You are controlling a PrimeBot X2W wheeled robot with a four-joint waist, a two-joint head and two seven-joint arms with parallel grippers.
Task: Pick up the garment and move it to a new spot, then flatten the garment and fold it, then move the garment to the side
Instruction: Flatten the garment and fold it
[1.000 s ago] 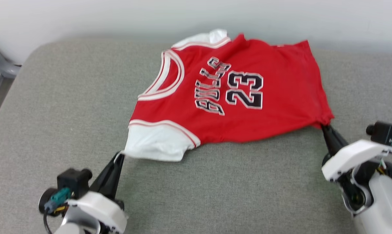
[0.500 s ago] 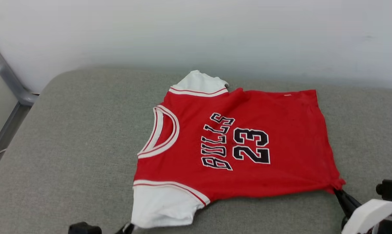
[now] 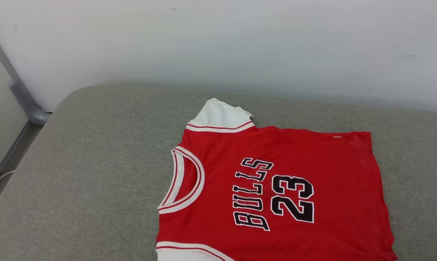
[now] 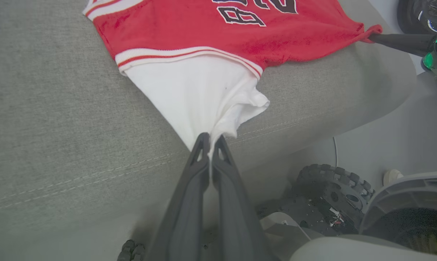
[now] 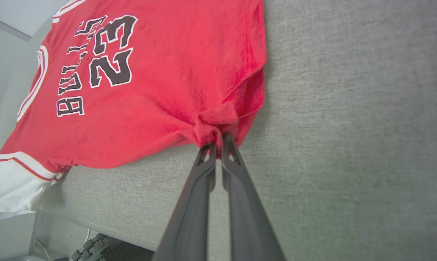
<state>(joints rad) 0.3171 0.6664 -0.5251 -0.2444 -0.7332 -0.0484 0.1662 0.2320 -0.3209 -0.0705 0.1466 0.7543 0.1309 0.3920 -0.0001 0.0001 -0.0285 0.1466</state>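
Observation:
The garment (image 3: 305,156), a red jersey with a black "BULLS 23" print, lies face up on a grey cushion (image 3: 95,163), neck hole to the left. Its far white sleeve (image 3: 220,114) lies flat. In the left wrist view my left gripper (image 4: 211,139) is shut on the tip of the near white sleeve (image 4: 200,87), pulled taut over the cushion's front edge. In the right wrist view my right gripper (image 5: 218,139) is shut on the bunched red hem corner (image 5: 218,119). That gripper's dark finger (image 4: 399,40) also shows in the left wrist view, holding the hem.
A white wall (image 3: 218,43) rises right behind the cushion. A grey metal frame (image 3: 22,98) runs down the left side. Below the cushion's front edge (image 4: 312,119) are my wheeled base (image 4: 330,203) and pale floor (image 4: 385,137). Bare cushion lies left and right of the garment.
The head camera has tilted up, so the garment sits lower in its picture and both grippers have left the bottom edge. The jersey now lies flatter and more stretched.

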